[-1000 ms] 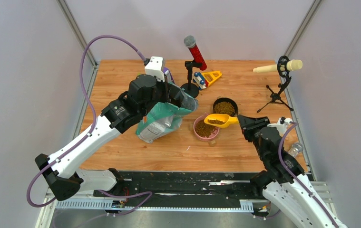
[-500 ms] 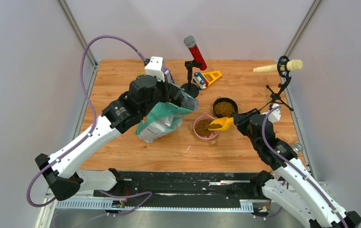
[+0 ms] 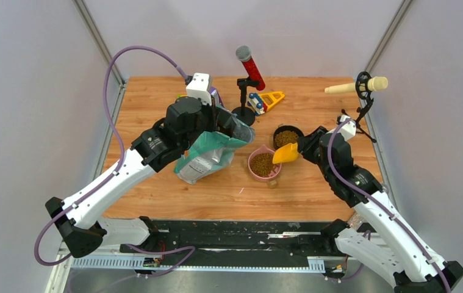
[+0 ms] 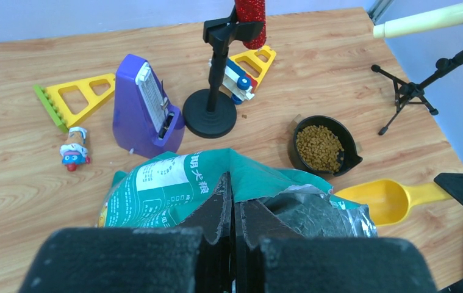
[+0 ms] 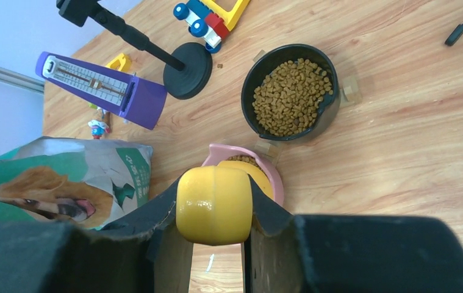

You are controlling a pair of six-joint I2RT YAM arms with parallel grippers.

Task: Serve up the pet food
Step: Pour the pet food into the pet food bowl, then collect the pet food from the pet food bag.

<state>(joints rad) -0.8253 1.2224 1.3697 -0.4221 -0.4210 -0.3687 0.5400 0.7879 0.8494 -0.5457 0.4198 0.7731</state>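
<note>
The teal-green pet food bag (image 3: 207,155) stands at mid-table with its torn top open. My left gripper (image 4: 233,201) is shut on the bag's top edge (image 4: 241,177). My right gripper (image 5: 215,210) is shut on the handle of the yellow scoop (image 5: 215,204), which is tipped steeply down over the pink bowl (image 3: 263,165). Brown kibble (image 3: 262,163) fills the pink bowl. A black bowl (image 3: 288,137) behind it also holds kibble (image 5: 290,97). The scoop's inside looks empty in the left wrist view (image 4: 378,198).
A red microphone on a black stand (image 3: 245,91), a purple metronome (image 4: 146,110), yellow toy pieces (image 3: 266,99) and a small figure (image 4: 74,149) lie behind the bag. A cream microphone on a tripod (image 3: 358,101) stands at the right edge.
My right arm rose and turned the scoop from level to steeply tipped over the pink bowl; the kibble left the scoop. The left arm and bag stayed still.
</note>
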